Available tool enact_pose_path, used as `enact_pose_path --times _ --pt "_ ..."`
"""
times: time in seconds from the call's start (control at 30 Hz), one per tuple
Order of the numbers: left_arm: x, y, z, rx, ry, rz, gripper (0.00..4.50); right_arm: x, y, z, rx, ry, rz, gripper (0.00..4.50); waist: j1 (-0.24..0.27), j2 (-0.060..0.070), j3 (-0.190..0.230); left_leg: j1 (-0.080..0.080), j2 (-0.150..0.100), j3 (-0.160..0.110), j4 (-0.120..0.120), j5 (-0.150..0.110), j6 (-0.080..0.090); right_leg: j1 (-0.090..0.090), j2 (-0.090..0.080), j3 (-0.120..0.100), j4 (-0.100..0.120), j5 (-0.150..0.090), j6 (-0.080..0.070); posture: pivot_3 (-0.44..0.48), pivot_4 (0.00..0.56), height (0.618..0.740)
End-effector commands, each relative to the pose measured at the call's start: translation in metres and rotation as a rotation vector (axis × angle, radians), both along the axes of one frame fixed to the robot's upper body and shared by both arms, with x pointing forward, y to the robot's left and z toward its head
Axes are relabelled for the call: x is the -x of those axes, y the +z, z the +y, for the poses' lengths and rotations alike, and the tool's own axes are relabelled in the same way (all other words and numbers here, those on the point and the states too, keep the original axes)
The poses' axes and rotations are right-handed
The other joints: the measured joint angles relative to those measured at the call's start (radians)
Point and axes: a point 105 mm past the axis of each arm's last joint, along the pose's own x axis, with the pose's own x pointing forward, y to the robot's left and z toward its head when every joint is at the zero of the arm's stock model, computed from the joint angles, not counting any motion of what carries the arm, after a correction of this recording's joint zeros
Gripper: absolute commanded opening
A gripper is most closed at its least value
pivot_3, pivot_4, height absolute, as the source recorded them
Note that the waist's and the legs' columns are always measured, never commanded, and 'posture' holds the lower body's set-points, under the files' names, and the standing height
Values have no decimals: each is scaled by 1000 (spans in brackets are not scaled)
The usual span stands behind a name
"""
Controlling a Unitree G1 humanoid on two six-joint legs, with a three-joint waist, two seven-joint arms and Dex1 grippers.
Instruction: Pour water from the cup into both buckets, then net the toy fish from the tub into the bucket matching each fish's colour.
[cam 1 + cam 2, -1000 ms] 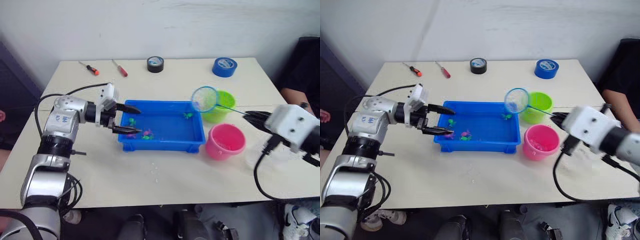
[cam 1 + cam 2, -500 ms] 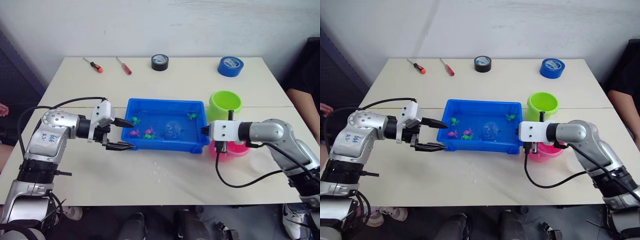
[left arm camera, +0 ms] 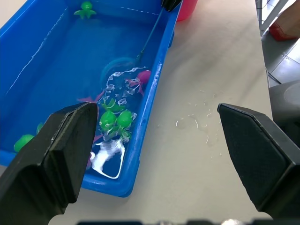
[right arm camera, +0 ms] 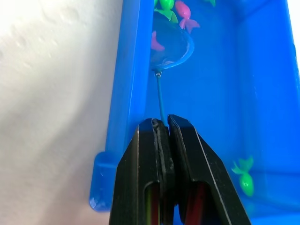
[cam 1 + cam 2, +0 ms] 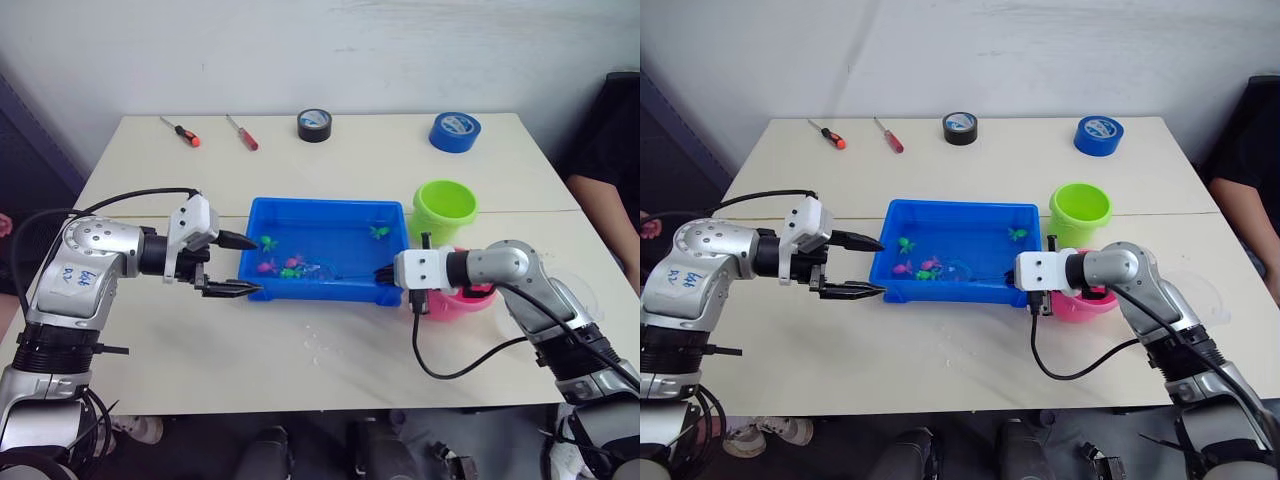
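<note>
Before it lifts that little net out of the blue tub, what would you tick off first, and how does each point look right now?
1. Right end effector clamped on the net's handle: ok, fingers shut on it.
2. Net hoop down in the tub: ok.
3. A pink fish against the hoop: ok; whether inside the mesh, cannot tell.
4. Pink bucket close by: ok, beside the tub, partly behind the right arm.
5. Green bucket upright: ok.
6. Left end effector out of the net's way: ok, open at the tub's far end.

Bare table before tub (buckets flank right)
</note>
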Motion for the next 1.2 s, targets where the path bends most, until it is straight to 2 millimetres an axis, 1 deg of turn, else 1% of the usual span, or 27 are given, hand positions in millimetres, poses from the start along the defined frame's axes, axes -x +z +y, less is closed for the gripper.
enact_pose_path --times 0.03,0.17,0.37,0.5,0.6,0.63,0.73,0.9,1.0,1.1,1.2 --pt "-5 12 0 14 1 -55 4447 6 21 0 -106 -13 41 0 0 0 0 0 0 0 0 0 0 0 0 0 0 0 0 0 150 736" --pt "-10 15 -3 30 -4 -70 4447 11 31 -5 -193 -78 133 0 2 0 0 0 0 0 0 0 0 0 0 0 0 0 0 0 150 736" --pt "-15 19 -15 84 -43 -62 4447 14 38 -18 -278 -185 235 0 2 0 0 0 0 0 0 0 0 0 0 0 0 0 0 0 150 736" --pt "-17 26 -28 165 -83 -49 4447 18 52 -34 -391 -304 264 0 4 0 0 -1 0 -1 0 0 0 0 0 0 0 0 0 0 150 736" --pt "-13 33 -41 248 -132 -9 4447 27 62 -45 -422 -360 240 0 6 0 0 -1 0 -1 0 0 0 0 0 0 0 0 0 0 150 736" --pt "-12 35 -46 268 -152 3 4447 31 66 -50 -435 -385 232 0 7 0 0 -1 0 -1 0 0 0 0 0 0 0 0 0 0 150 736" --pt "-11 40 -71 326 -247 25 4447 61 82 -75 -473 -514 169 0 27 0 0 -2 0 -1 0 0 0 0 0 0 0 0 0 0 150 736" --pt "-8 44 -94 360 -347 47 4447 96 87 -106 -452 -680 75 0 44 0 0 -4 0 -1 2 0 1 0 0 -1 -1 1 1 0 150 736" --pt "-7 43 -103 361 -391 51 4447 114 86 -118 -424 -755 17 0 48 0 0 -3 0 0 1 -2 3 0 1 0 -1 1 1 0 150 736" --pt "-9 41 -110 360 -418 50 4447 127 83 -124 -382 -799 -49 0 50 0 0 -1 0 1 1 -2 3 1 1 1 -1 1 1 0 150 736" --pt "-11 38 -114 352 -432 46 4447 134 79 -126 -265 -786 -147 0 48 0 0 1 -1 1 1 -2 4 2 1 2 -1 1 1 0 150 736"
